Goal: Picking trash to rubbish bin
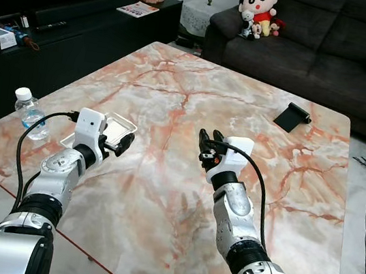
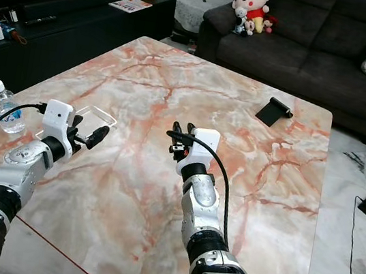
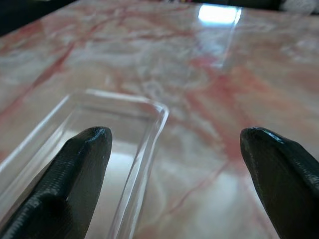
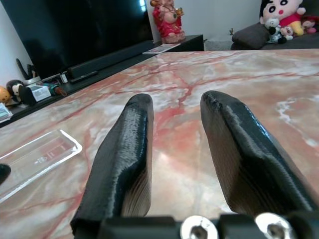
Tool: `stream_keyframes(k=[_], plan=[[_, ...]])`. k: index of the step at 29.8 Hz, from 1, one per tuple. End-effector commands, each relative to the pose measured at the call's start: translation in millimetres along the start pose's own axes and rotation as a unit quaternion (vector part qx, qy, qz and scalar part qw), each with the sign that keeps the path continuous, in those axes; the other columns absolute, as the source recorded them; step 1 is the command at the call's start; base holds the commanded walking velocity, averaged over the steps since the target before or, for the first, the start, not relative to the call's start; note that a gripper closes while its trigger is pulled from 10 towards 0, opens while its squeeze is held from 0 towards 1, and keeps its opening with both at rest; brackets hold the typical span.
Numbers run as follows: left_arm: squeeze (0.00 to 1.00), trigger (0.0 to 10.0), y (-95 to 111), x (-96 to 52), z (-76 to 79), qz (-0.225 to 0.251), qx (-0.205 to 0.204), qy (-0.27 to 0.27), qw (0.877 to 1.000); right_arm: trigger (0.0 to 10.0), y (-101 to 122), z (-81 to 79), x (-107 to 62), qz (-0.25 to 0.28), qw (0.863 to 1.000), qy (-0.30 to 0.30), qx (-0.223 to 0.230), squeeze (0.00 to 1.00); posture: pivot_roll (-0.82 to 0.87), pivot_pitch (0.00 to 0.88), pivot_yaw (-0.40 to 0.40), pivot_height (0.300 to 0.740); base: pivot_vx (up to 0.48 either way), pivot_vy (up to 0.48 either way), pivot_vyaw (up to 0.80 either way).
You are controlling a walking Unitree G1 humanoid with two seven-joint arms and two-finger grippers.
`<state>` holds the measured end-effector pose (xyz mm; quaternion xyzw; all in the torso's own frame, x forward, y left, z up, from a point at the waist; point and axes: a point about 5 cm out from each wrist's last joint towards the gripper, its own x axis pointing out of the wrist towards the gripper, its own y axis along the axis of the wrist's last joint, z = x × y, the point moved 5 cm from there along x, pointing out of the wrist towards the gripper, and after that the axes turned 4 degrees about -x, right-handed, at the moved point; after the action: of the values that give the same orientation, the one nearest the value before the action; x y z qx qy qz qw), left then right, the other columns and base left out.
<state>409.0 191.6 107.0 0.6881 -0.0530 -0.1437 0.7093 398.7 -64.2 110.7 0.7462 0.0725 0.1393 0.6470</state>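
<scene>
a clear plastic tray (image 1: 110, 128), shallow with rounded corners, lies flat on the marble table (image 1: 197, 91) near its left edge, long axis running diagonally away from the robot toward the right. the left gripper (image 1: 124, 143), fingers spread, hovers by its near rim. the right gripper (image 1: 208, 143) hovers mid-table, fingers slightly parted, empty.

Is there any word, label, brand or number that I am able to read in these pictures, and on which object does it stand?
None can be read.
Water bottle: its label is too small to read.
Magazine on the TV cabinet: print blurred.
Clear plastic tray by the left end effector: faint embossed marks, not legible.
Box on the cabinet: print too small.
</scene>
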Motion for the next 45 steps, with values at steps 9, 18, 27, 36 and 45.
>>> stream_keyframes(k=[9, 18, 27, 36, 45], plan=[[0.0, 10.0, -14, 3.3, -18.1, -0.047, -0.03, 0.099, 0.993, 10.0, 4, 5.6, 1.1, 0.004, 1.0, -0.007, -0.005, 0.0, 0.05, 0.01, -0.062, 0.74, 0.0, 0.0, 0.0], [0.0, 10.0, -24, 4.6, -13.9, -0.072, -0.07, 0.099, 0.99, 10.0, 4, 7.2, 0.3, 0.004, 1.0, -0.01, -0.005, 0.0, 0.05, 0.015, -0.062, 0.74, 0.0, 0.0, 0.0], [0.0, 10.0, -28, 4.0, -13.1, -0.085, -0.056, 0.098, 0.99, 10.0, 2, 7.1, -0.3, 0.001, 1.0, -0.009, -0.005, 0.0, 0.05, 0.018, -0.065, 0.74, 0.0, 0.0, 0.0], [0.0, 0.0, -32, 3.4, -11.8, -0.1, -0.039, 0.095, 0.99, 10.0, 2, 7.4, -0.5, -0.001, 1.0, -0.009, -0.006, 0.0, 0.05, 0.019, -0.066, 0.74, 0.0, 0.0, 0.0], [0.0, 0.0, -35, 2.7, -11.4, -0.105, -0.039, 0.094, 0.989, 10.0, 1, 7.5, -0.6, -0.002, 1.0, -0.009, -0.006, 0.0, 0.05, 0.02, -0.067, 0.74, 0.0, 0.0, 0.0]])
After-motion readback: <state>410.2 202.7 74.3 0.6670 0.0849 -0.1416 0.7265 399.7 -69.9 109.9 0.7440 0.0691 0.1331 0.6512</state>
